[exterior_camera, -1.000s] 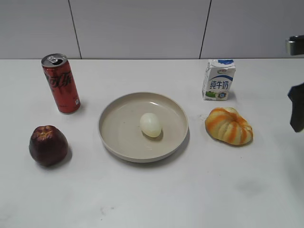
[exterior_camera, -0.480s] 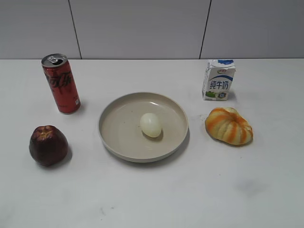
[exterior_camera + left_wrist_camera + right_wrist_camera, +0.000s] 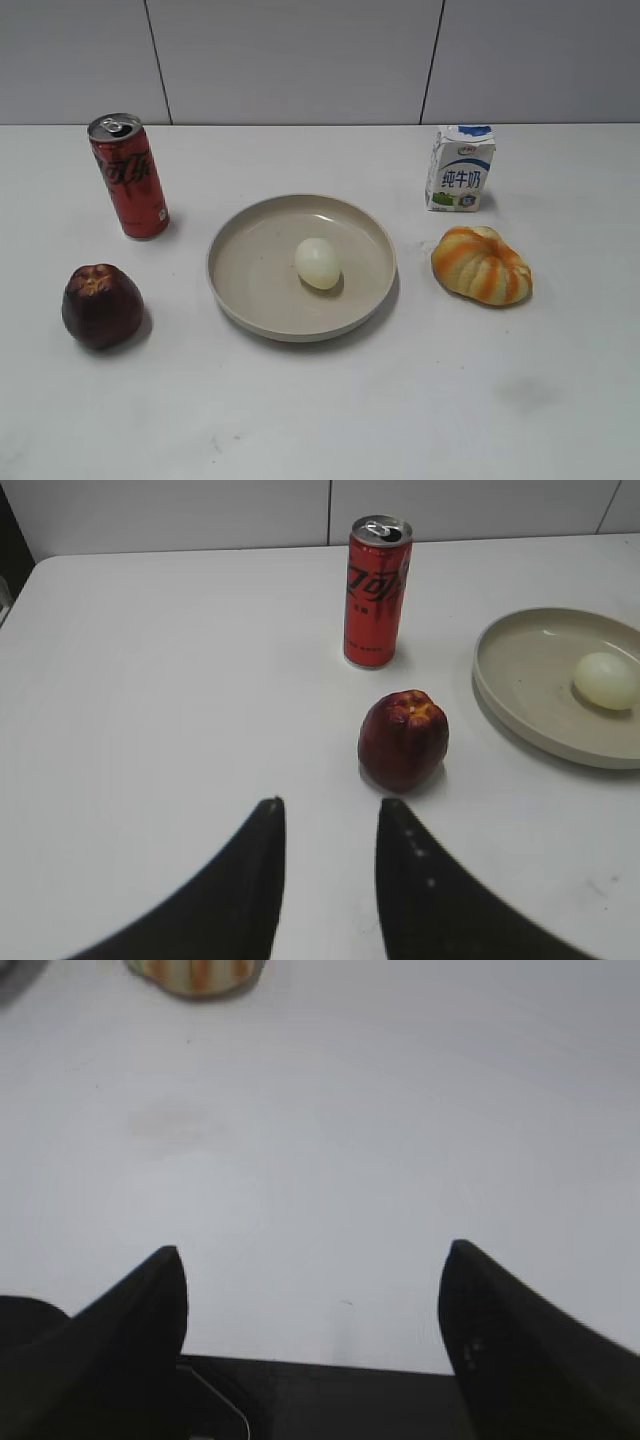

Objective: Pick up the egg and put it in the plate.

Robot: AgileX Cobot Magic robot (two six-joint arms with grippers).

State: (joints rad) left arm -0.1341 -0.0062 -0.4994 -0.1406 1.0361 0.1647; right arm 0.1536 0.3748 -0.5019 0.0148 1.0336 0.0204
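Observation:
The pale cream egg (image 3: 318, 263) lies inside the beige plate (image 3: 240, 285), near its middle. Both show in the left wrist view too, the egg (image 3: 606, 679) resting in the plate (image 3: 520, 695) at the right edge. My left gripper (image 3: 330, 805) is open and empty, high over the bare table, short of the apple. My right gripper (image 3: 312, 1255) is wide open and empty, over the table's front edge on the right. Neither gripper shows in the exterior view.
A red cola can (image 3: 129, 176) stands back left, a dark red apple (image 3: 102, 306) front left. A milk carton (image 3: 460, 168) stands back right, with an orange-and-white striped bread roll in front of it, also at the top of the right wrist view (image 3: 195, 975).
A second ago the right arm showed at the right edge of the exterior view; it has drawn back out of that view. The egg and plate have not moved.

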